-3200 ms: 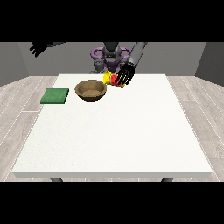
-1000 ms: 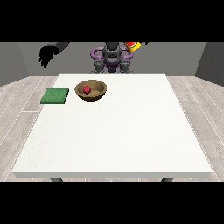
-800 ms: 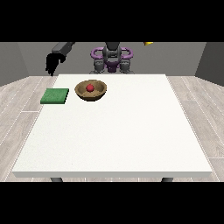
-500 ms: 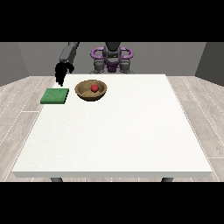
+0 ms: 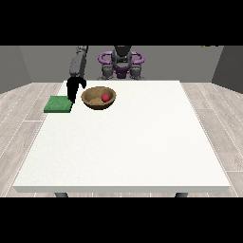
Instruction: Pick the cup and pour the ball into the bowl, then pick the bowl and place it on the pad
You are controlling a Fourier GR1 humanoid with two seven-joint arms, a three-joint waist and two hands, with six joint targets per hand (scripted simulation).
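With the ball (image 5: 105, 98) already in the bowl (image 5: 98, 98), which sits on the surface (image 5: 128, 137) just right of the pad (image 5: 58, 104), the hand at the view's left (image 5: 73, 88) is seen between them, its finger state indiscernible.

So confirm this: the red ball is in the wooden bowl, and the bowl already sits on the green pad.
Not quite. The red ball is in the wooden bowl, but the front view shows the bowl on the white table, beside the green pad, not on it.
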